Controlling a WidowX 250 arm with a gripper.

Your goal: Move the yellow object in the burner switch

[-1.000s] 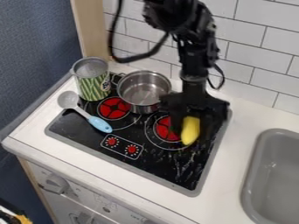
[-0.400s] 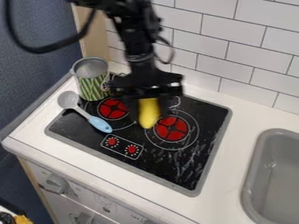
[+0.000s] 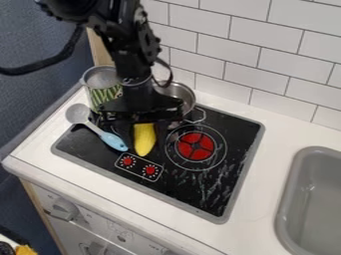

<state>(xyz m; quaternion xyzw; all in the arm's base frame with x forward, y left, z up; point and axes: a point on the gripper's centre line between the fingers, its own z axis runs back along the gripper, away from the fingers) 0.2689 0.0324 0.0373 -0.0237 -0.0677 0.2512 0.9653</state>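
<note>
While spoon (image 3: 105,134) lies left of claw (image 3: 144,132), yellow object (image 3: 144,142) hangs pinched in claw, now carried leftward to just behind burner switch (image 3: 139,167), leaving perhaps slight forward move, then release; narrow end points toward switch, long axis running front to back. Right of claw: red burner (image 3: 195,146).

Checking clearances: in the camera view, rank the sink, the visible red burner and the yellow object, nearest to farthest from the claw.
1. Yellow object: held in the claw.
2. Red burner: just right of the claw.
3. Sink: far right, beyond the stovetop.
</note>
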